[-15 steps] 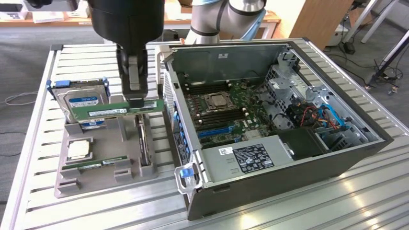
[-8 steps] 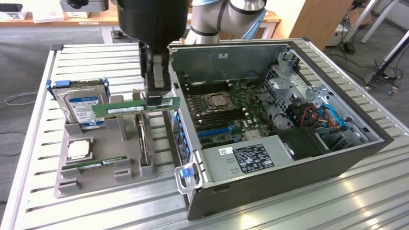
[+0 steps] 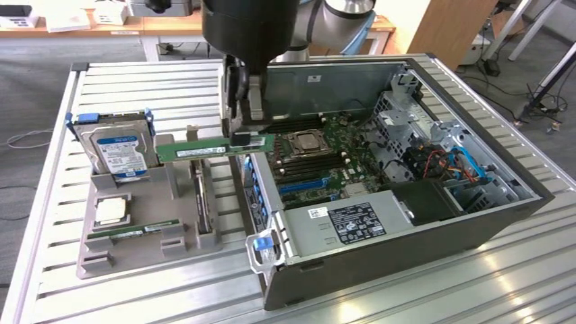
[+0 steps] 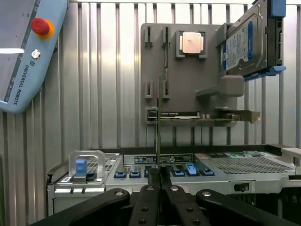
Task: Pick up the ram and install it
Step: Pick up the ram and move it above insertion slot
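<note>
Exterior view first: you are looking at the black two-finger gripper (image 3: 245,140) hanging under the arm, its fingers pressed together on the long, narrow green circuit-board ram (image 3: 193,152). It is pinching the stick by its upper edge, toward the end nearer the open dark grey computer case (image 3: 504,223). The ram is hanging level in the air on its long edge, between the case's side wall and the grey plastic parts holder (image 3: 135,253).

That holder is sitting on the ribbed aluminium bench (image 3: 135,88) toward its edge on the exterior view's left. It is carrying an upright silver hard drive with a blue-and-white label (image 3: 117,152) and a flat square silver processor (image 3: 110,211).

Through the wrist view you are seeing the ram (image 4: 159,117) edge-on, as a thin line standing out from the closed gripper (image 4: 160,175).
</note>
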You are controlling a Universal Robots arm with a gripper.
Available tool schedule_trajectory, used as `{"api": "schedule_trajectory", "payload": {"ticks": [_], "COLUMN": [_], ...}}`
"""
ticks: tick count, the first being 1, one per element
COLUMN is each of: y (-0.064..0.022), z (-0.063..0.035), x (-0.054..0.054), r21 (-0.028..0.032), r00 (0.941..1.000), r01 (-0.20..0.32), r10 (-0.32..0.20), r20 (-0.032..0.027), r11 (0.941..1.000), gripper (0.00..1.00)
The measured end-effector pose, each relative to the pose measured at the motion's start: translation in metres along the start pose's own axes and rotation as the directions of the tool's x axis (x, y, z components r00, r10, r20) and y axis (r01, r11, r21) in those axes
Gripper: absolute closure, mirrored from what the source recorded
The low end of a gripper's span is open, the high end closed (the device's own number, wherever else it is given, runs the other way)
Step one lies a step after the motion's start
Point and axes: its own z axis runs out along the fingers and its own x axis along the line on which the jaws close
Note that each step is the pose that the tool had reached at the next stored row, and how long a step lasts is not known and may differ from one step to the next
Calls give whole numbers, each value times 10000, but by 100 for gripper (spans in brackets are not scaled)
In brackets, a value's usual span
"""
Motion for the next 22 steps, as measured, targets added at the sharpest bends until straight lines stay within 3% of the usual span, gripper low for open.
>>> {"api": "schedule_trajectory", "payload": {"ticks": [22], "y": [-712], "z": [-30], "x": [-23], "r21": [-1], "r00": [10000], "r01": [22], "r10": [-22], "r20": [14], "r11": [10000], "gripper": [88]}}
